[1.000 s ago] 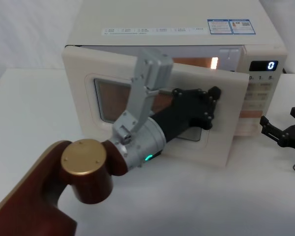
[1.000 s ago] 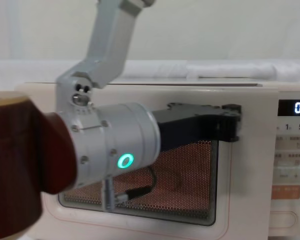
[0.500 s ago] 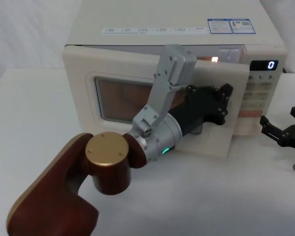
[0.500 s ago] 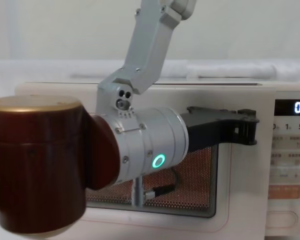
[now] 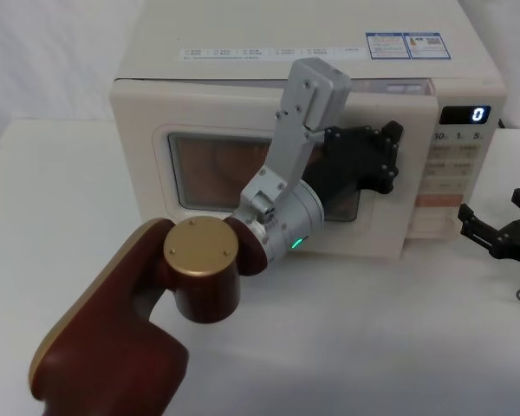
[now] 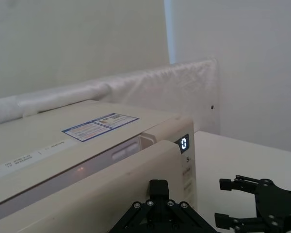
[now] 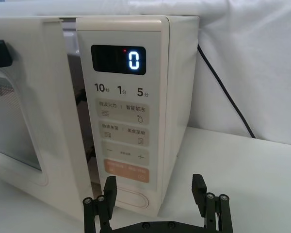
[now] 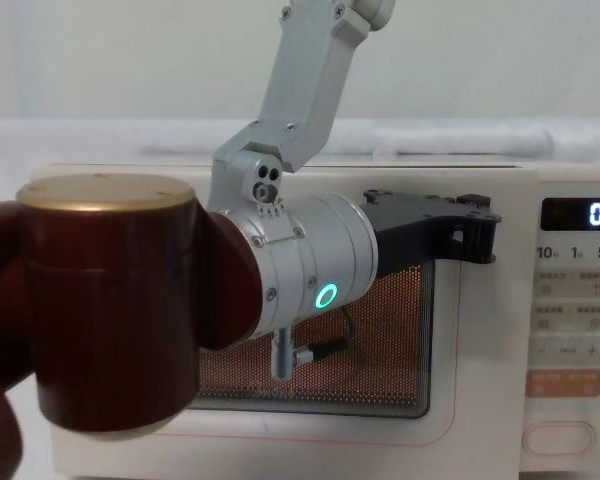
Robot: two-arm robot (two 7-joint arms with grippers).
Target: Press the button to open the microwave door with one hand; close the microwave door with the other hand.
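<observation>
My left claw presses flat on the door, fingers shut. The door is just ajar at its latch edge beside the panel; push straight in. Right claw, spread, waits near the button.

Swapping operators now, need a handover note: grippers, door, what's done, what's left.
Left gripper: pressed against the microwave door, near its right edge beside the window; fingers shut.
Right gripper: open, held above the table right of the microwave, facing the control panel.
Door: nearly shut, a narrow gap left at the panel side. Display reads 0.
Done: the button press, judging by the unlatched door, and most of the closing swing.
Left: push until the door latches, then pull the left arm back.
</observation>
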